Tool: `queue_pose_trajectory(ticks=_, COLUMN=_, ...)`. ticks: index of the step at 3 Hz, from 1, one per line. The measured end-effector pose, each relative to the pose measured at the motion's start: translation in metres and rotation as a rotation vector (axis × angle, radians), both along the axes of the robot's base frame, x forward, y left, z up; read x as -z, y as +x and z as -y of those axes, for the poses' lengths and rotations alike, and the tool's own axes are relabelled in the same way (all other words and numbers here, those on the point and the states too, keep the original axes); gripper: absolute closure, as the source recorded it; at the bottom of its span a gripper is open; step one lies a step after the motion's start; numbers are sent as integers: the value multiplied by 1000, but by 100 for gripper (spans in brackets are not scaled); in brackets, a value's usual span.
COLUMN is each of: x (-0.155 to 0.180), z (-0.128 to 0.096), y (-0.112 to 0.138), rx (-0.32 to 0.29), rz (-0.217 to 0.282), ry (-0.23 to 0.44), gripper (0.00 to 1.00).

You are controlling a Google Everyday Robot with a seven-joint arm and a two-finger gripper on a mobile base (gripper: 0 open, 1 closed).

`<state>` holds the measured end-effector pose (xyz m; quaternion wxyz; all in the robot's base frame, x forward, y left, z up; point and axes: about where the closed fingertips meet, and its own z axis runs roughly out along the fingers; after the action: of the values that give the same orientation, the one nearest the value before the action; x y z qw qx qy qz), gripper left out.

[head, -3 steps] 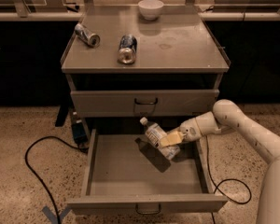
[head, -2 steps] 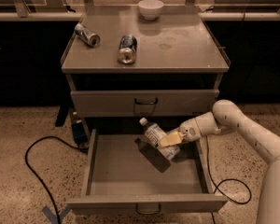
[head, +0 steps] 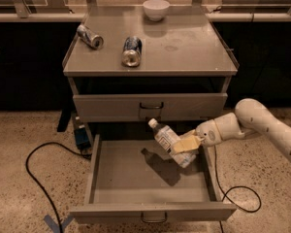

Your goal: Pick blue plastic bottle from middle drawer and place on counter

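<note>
Gripper (head: 185, 144) was over the right half of the open middle drawer (head: 136, 181), arm reaching in from the right. Fingers were pinched on the blue plastic bottle (head: 164, 136) around its lower body, below the label.

The bottle was off the drawer floor, tilted with its cap up and to the left and its base down and to the right. Its shadow (head: 157, 166) fell on the floor below with a clear gap, so it looked lifted, not resting. The tilt probably came from a side-on grasp on a bottle that had been lying down.

The drawer was pulled fully out, otherwise bare inside. The upper drawer (head: 150, 107) was closed, just behind the cap.

The counter (head: 189, 47) held 2 cans (head: 89, 36) (head: 131, 51) on the left and a white bowl (head: 156, 8) at the back. Its right half was free, the likely drop zone.

My read: pick done, place not yet. The next move would need to raise the bottle past the upper drawer front and the counter's front edge. The off-centre grip could let the bottle swing.
</note>
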<state>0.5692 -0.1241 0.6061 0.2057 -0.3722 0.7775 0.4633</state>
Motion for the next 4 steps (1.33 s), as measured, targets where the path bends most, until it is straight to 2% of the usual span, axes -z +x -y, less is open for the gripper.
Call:
queue_pose_trajectory(ticks=1, x=-38, z=13, y=-15, rx=19, rz=50, ry=18, gripper=100)
queue_pose_trajectory(ticks=2, x=-75, z=19, y=-8, rx=29, rz=116, ry=104, gripper=100)
queue_pose_trajectory(ticks=4, x=-146, z=25, y=52, rx=22, rz=172, ry=362, gripper=100)
